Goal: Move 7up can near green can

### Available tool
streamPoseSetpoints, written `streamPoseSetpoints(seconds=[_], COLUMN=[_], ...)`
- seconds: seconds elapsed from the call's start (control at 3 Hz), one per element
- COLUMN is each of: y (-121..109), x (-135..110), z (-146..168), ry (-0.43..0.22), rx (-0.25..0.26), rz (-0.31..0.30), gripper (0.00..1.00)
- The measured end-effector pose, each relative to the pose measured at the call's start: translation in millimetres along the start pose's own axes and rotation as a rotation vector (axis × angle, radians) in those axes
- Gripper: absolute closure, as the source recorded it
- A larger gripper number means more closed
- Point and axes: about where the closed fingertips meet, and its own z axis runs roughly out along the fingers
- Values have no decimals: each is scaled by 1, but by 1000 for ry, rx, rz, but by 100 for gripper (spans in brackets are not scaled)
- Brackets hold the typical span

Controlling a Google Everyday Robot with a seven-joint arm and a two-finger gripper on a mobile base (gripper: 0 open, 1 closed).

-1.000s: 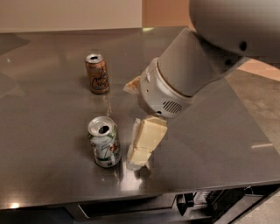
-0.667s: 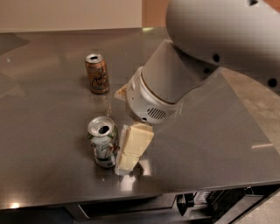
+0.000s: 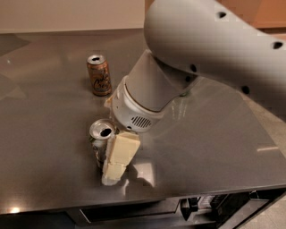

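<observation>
End effector [image 3: 115,162] low at bench [image 3: 214,147] front edge, alongside 7up can [image 3: 101,134]; grip still open. Its top open, contents unseen. Orange-brown can [image 3: 99,76] upright toward back-left.

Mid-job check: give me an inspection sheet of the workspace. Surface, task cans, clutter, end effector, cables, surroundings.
Surface: grey metal table, glossy with reflections.
Job's things: 7up can upright near the front edge, top opened; green can not seen, possibly hidden behind the arm.
Clutter: orange-brown can upright toward the back left.
Grippers: end effector lowered right beside the 7up can, on its right in the picture, partly covering it; still open, nothing gripped yet.
Cables: nothing seen.
Surroundings: pale wall behind the table; dark equipment below the front edge.
</observation>
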Motion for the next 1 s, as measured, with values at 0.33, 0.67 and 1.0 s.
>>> streamPoseSetpoints(seconds=[0.33,0.67,1.0], y=[1,0,-8], x=[-4,-4,4], z=[6,6,-6], ry=[7,11,22], rx=[1,5,20], rz=[3,10,27], gripper=[15,41,62])
